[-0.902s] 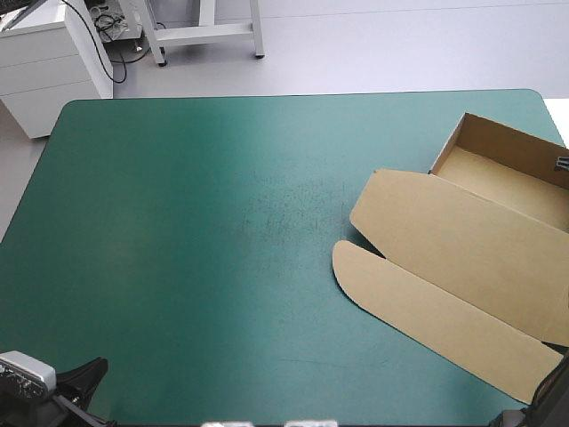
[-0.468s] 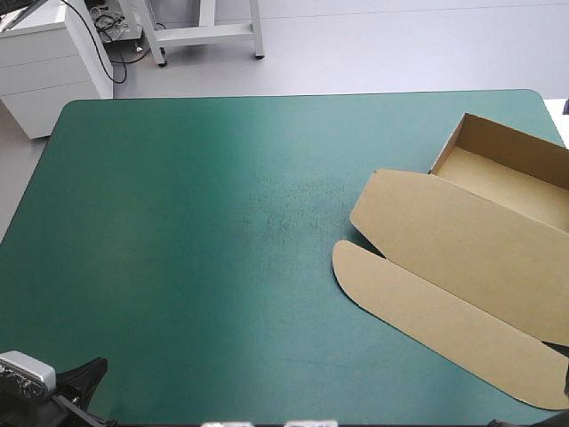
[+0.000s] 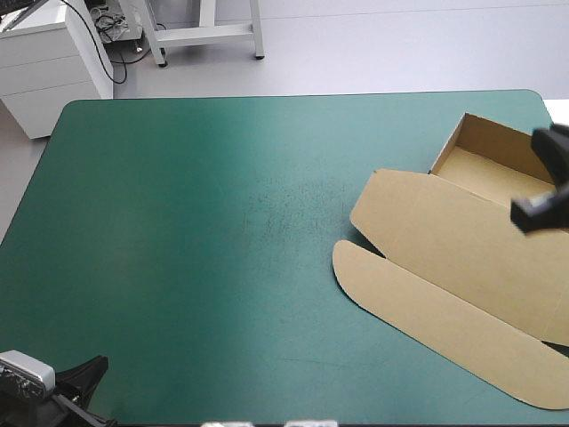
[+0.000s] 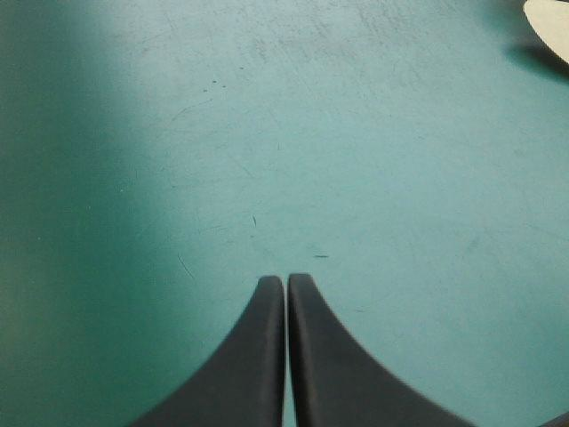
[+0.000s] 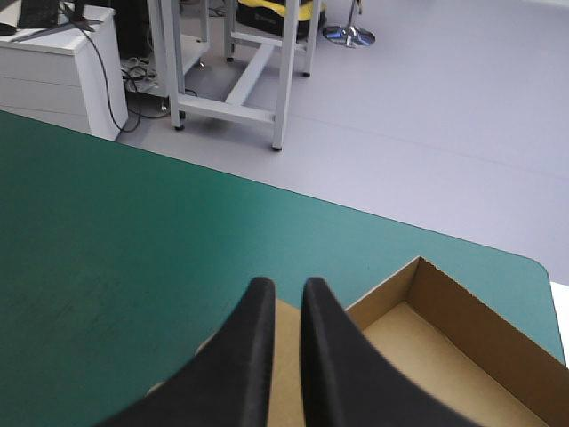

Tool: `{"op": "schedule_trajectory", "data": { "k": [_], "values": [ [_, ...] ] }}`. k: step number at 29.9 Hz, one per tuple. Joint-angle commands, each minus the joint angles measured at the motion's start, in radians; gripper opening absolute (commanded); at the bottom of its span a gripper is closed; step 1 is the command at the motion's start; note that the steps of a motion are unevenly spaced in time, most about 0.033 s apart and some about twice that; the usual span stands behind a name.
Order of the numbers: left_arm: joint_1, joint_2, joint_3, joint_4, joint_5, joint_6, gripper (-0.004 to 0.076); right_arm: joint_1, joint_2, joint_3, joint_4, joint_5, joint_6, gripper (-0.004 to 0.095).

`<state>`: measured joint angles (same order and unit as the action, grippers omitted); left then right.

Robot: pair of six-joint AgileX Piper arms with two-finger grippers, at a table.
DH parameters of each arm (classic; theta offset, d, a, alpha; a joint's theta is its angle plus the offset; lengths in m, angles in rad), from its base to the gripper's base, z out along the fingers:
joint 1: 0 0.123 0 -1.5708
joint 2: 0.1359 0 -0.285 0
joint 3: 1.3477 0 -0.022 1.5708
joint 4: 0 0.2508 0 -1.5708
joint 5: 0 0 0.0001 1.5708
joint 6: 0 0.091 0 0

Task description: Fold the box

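The brown box (image 3: 453, 236) lies at the table's right side as an open tray with raised walls (image 3: 493, 142); its lid lies flat, ending in a long rounded flap (image 3: 418, 311). My right gripper (image 5: 283, 289) hangs raised over the lid near the tray (image 5: 444, 347), its black fingers all but together with nothing between them. In the high view that arm (image 3: 544, 191) comes in at the right edge above the tray. My left gripper (image 4: 286, 283) is shut over bare teal-green cover near the table's front left corner (image 3: 84, 374). A tip of the flap (image 4: 551, 27) shows far ahead of it.
The teal-green cover (image 3: 222, 231) stretches bare from the box to the left edge. Beyond the far edge stand a white cabinet (image 3: 49, 67) and a white metal frame (image 3: 204, 31) on the floor.
The right arm, earlier low at the table's front right corner, has swung up and now hangs at the right edge over the tray. The box and the left arm have not moved.
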<state>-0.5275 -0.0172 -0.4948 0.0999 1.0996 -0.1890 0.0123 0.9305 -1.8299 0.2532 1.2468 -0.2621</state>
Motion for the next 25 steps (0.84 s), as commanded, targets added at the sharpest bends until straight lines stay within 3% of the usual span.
{"op": "schedule_trajectory", "data": {
  "k": [1, 8, 12, 20, 25],
  "values": [
    [-0.004, -0.005, -0.021, -0.004, -0.07, -0.009, -0.0008, 0.022, -0.186, 0.143, -0.066, -0.018, 0.003, -0.0007],
    [-0.004, -0.005, -0.021, -0.039, -0.071, 0.006, -0.0008, 0.022, -0.605, 0.58, -0.121, -0.182, 0.039, -0.0007],
    [-0.004, -0.005, -0.021, -0.039, -0.08, 0.013, -0.0008, 0.022, -0.792, 0.792, -0.121, -0.192, 0.031, -0.0007],
    [-0.004, -0.005, -0.021, -0.039, -0.08, 0.025, -0.0008, 0.022, -0.946, 1.09, -0.018, -0.196, -0.003, -0.0009],
    [-0.004, -0.005, -0.021, -0.039, -0.08, 0.03, -0.0008, 0.022, -0.966, 1.239, 0.074, -0.278, -0.058, -0.001]
  ]
}}
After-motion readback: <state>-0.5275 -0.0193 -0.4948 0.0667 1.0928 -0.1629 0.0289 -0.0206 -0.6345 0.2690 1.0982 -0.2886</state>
